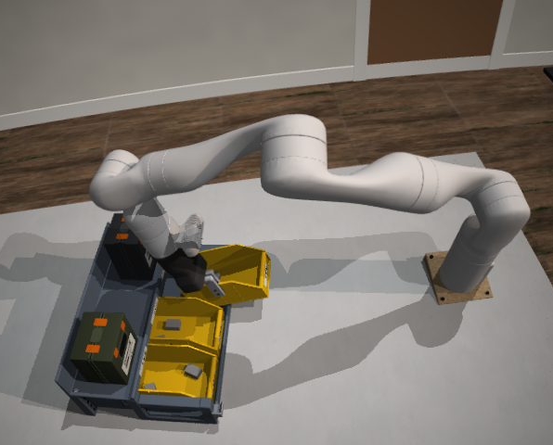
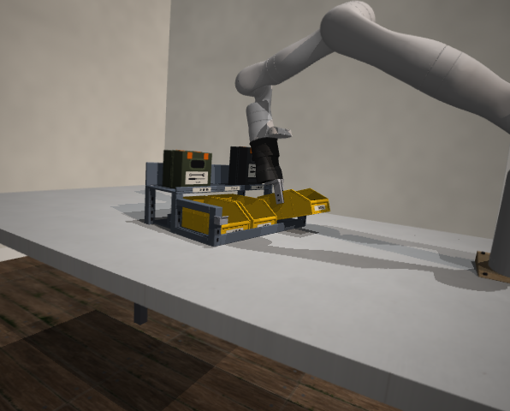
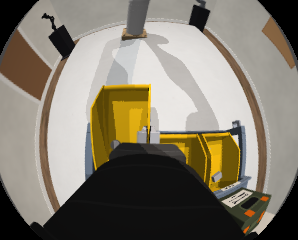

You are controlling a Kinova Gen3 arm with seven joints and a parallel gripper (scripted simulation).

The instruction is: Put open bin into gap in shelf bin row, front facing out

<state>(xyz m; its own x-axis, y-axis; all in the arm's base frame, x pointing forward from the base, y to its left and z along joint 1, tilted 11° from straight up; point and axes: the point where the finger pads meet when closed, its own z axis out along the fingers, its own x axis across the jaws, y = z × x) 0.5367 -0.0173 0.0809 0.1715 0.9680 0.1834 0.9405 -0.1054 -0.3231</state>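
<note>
The open yellow bin point(image 1: 240, 263) point(image 2: 293, 205) point(image 3: 131, 110) is held at the far end of the row, front facing out. It is tilted, front raised, with its front beyond the shelf's front lip point(image 2: 263, 232) and its rear over the gap. My gripper point(image 1: 215, 286) point(image 2: 279, 199) point(image 3: 148, 131) is shut on its side wall, on the side toward the row. A grey part point(image 3: 115, 144) shows in it, partly hidden by the gripper body. Two yellow bins, the middle one point(image 1: 190, 335) and the end one point(image 1: 171, 378), sit in the shelf with grey parts.
The upper board point(image 1: 123, 306) runs behind the row and carries a green case point(image 1: 96, 345) point(image 2: 186, 176) point(image 3: 261, 200) and a black case point(image 1: 128, 259) point(image 2: 240, 165). The black case is close behind the gripper. The arm's base stands at the opposite side of the table.
</note>
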